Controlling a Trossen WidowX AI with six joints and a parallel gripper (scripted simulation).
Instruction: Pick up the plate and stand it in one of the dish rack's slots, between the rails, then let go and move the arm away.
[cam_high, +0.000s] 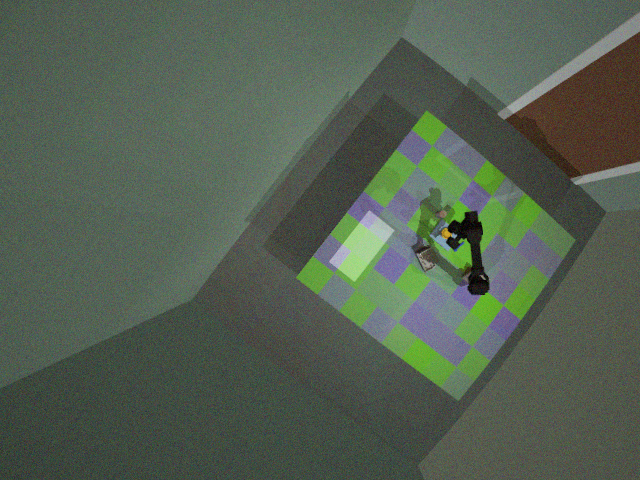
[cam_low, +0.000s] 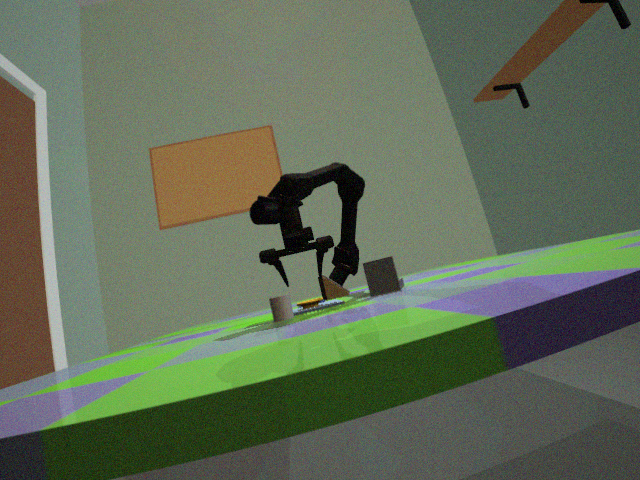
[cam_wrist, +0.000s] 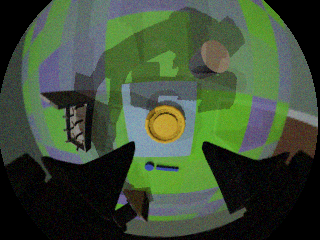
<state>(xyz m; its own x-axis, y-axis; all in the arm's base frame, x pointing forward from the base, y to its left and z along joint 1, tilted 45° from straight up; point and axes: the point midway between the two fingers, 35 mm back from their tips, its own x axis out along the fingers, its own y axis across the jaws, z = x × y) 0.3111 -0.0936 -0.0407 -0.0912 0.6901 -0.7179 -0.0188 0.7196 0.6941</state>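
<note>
The yellow plate (cam_high: 445, 233) (cam_low: 309, 303) (cam_wrist: 165, 125) lies flat on a light blue mat (cam_wrist: 175, 149). My gripper (cam_high: 453, 235) (cam_low: 306, 291) (cam_wrist: 169, 145) is open and empty, pointing down above the plate. In the wrist view the plate shows between and slightly beyond the fingertips. The dish rack (cam_high: 424, 258) (cam_low: 382, 276) (cam_wrist: 78, 122) stands to the left of the mat in the wrist view, with a dark panel and thin rails. Its slots are too small to tell apart in the top and exterior views.
A pale pinkish cylinder (cam_high: 442, 212) (cam_low: 281, 308) (cam_wrist: 215, 56) stands beyond the mat in the wrist view. A blue utensil-like piece (cam_wrist: 167, 168) lies just on the near side of the mat. A brown wedge (cam_low: 333, 287) (cam_wrist: 137, 201) stands near the arm's base.
</note>
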